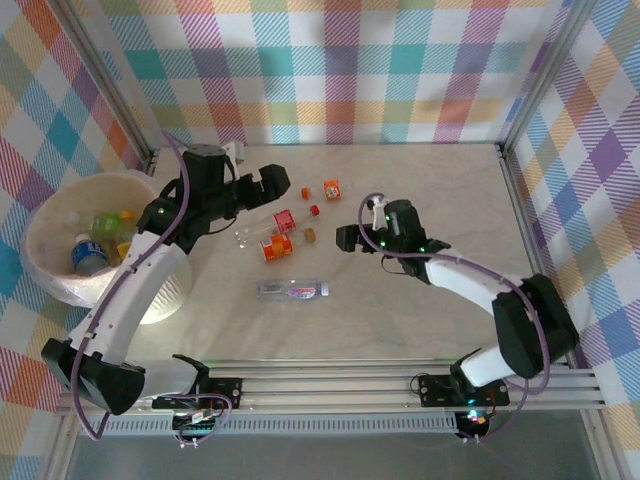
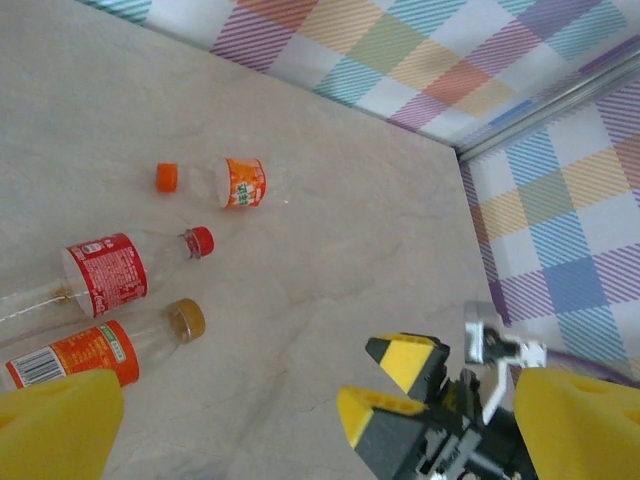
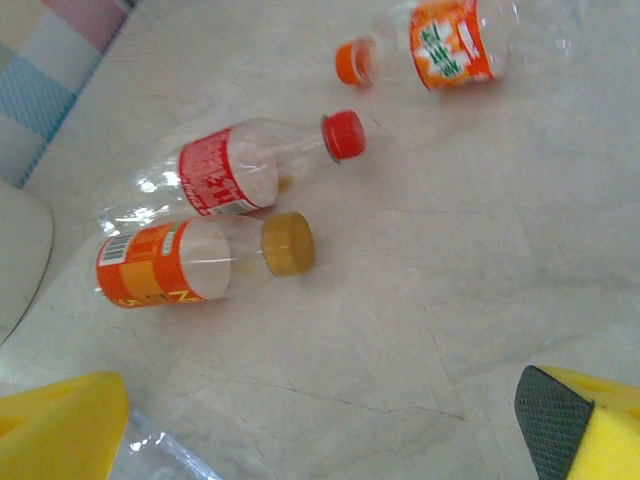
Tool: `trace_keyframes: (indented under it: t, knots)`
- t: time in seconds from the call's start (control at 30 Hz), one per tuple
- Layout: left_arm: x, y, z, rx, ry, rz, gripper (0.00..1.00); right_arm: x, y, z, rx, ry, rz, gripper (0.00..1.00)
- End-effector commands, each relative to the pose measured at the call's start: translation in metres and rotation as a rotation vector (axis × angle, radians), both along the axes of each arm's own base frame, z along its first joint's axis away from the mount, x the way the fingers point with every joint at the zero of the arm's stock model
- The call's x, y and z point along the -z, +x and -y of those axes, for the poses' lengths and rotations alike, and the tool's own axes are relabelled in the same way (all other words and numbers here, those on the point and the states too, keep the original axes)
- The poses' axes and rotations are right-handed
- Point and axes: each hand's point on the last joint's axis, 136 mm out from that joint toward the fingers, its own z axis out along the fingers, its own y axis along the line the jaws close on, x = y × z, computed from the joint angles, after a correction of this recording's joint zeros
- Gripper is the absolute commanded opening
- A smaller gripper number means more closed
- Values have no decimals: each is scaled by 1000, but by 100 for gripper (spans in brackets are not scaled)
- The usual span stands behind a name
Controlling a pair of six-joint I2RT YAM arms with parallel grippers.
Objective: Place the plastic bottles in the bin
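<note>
1. Along the near edge, a silver rail (image 1: pixel 330 385) carried both arm bases. Beyond it stretched a pale beige tabletop (image 1: pixel 430 180) with faint marble-like veining.
2. Plaid cloth (image 1: pixel 340 70) in pink, teal, orange and lilac closed the tabletop in on the left, right and far sides. It was held by a metal frame (image 1: pixel 528 95).
3. Nearest on the tabletop, a clear bottle (image 1: pixel 291 290) with a bluish label lay on its side, well apart from both arms.
4. At the left side stood the bin (image 1: pixel 40 215), round, white and ribbed, lined with a translucent bag and pale inside. It held several bottles, among them a blue-capped bottle (image 1: pixel 86 255) and a green bottle (image 1: pixel 106 222).
5. The right jaws stood wide apart and empty over the middle of the tabletop, their yellow fingers (image 3: pixel 60 430) framing bare surface.
6. Just left of them lay an orange-labelled bottle (image 3: pixel 190 265) with a brown cap, and just beside it a red-labelled bottle (image 3: pixel 235 165) with a red cap. Both were clear and lay on their sides.
7. The left jaws hovered over the far-left part of the tabletop, also spread wide and holding nothing.
8. Farthest out, a short bottle (image 2: pixel 243 183) with an orange label and orange cap lay apart from that pair.
</note>
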Motion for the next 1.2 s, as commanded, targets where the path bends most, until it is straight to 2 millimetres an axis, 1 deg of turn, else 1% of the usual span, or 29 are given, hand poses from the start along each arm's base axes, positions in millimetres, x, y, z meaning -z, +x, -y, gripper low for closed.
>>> trace_keyframes:
  t: [0.0, 0.03, 0.1, 0.17, 0.23, 0.3, 0.33, 0.4, 0.47, 0.53, 0.6, 0.7, 0.83, 0.97, 1.17]
  knots:
    - [0, -1, 9, 33, -29, 14, 100, 6, 15, -10, 54, 9, -123, 100]
    - [2, -2, 9, 37, -29, 10, 100, 7, 20, -12, 62, 4, -145, 100]
    - [8, -5, 9, 40, -22, -2, 100, 19, 30, -17, 98, -4, -207, 100]
    - [13, -7, 6, 37, -12, -8, 100, 25, 44, -18, 161, -3, -236, 100]
    - [17, -9, 5, 37, -1, -15, 100, 28, 61, -14, 230, -31, -229, 100]
    - [21, -12, 3, 37, 7, -18, 100, 27, 83, -9, 276, -107, -198, 100]
    - [22, -13, 2, 37, 11, -19, 100, 21, 92, -16, 228, -125, -158, 100]
    - [23, -16, -1, 36, 24, -18, 100, 11, 107, -33, 43, -203, -31, 100]
    - [23, -20, -5, 32, 44, -12, 100, 7, 116, -42, -125, -302, 82, 100]
    - [24, -23, -9, 27, 64, -4, 100, 6, 120, -47, -312, -391, 179, 100]
    - [25, -26, -13, 24, 79, 5, 100, 11, 125, -48, -468, -469, 252, 100]
    - [27, -27, -15, 19, 86, 13, 100, 19, 134, -46, -640, -533, 315, 100]
    - [30, -27, -16, 11, 89, 16, 100, 27, 156, -40, -758, -604, 359, 97]
    - [34, -25, -18, 7, 103, 10, 100, 39, 177, -39, -847, -696, 454, 97]
    - [38, -22, -17, 7, 113, -2, 100, 68, 205, -35, -914, -858, 552, 96]
